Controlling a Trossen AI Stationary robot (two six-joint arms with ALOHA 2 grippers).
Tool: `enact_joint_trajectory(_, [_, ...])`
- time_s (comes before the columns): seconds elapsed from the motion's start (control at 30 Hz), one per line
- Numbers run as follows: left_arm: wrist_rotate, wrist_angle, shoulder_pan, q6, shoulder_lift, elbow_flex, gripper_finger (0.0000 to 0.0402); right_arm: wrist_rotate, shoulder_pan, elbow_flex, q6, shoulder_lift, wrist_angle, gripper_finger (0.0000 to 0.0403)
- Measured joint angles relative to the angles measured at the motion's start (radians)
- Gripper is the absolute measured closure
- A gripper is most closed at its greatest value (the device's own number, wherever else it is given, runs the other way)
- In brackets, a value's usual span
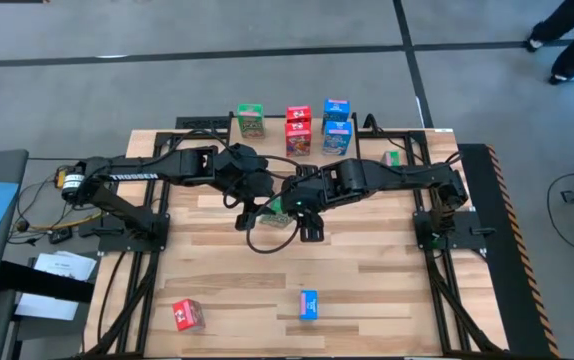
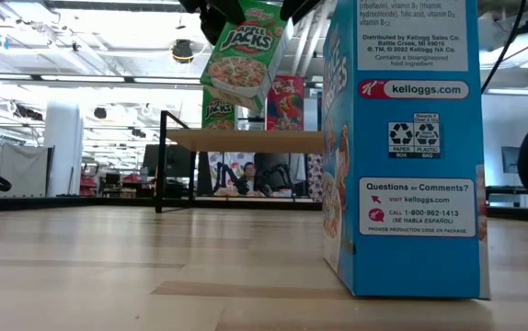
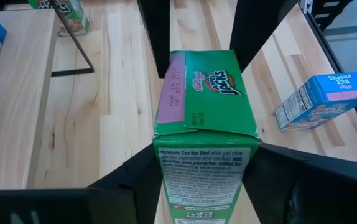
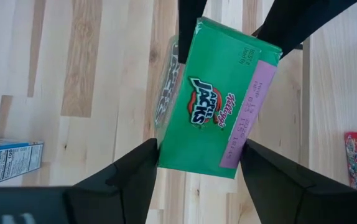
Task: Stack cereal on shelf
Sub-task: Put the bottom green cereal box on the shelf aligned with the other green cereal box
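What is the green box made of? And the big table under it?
The green box looks like thin printed cardboard, slightly glossy: it has folded flaps and a creased edge. The table looks like pale wood, smooth and matte, since grain and separate planks show.

Robotics lab, open hall, white pillar (image 2: 62,147), ceiling lights (image 2: 98,78), grey floor (image 1: 117,60)

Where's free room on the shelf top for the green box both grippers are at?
On the shelf, the bare strip lies between the green box at its left end and the red stack. The right end is crowded: red stack beside blue stack. The held green box hangs mid-table between left gripper and right gripper.
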Motion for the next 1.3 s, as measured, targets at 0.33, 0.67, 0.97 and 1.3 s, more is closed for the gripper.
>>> enact_joint_trajectory(0.33, [-0.002, -0.041, 0.0, -0.003, -0.028, 0.0, 0.0222, 0.002, 0.002, 0.0, 0.0, 0.0, -0.048, 0.0152])
enact_joint_trajectory(0.67, [-0.074, -0.113, 0.003, 0.02, -0.13, 0.0, 0.0221, 0.002, 0.002, 0.026, 0.008, -0.034, -0.092, 0.0152])
enact_joint_trajectory(0.97, [-0.098, -0.128, 0.063, 0.057, -0.258, -0.015, 0.0221, 0.002, 0.008, 0.189, 0.006, -0.09, -0.126, 0.0152])
enact_joint_trajectory(1.3, [-0.085, 0.146, 0.235, 0.108, -0.407, -0.257, 0.0221, 0.002, 0.008, 0.212, 0.0, -0.23, -0.13, 0.0152])
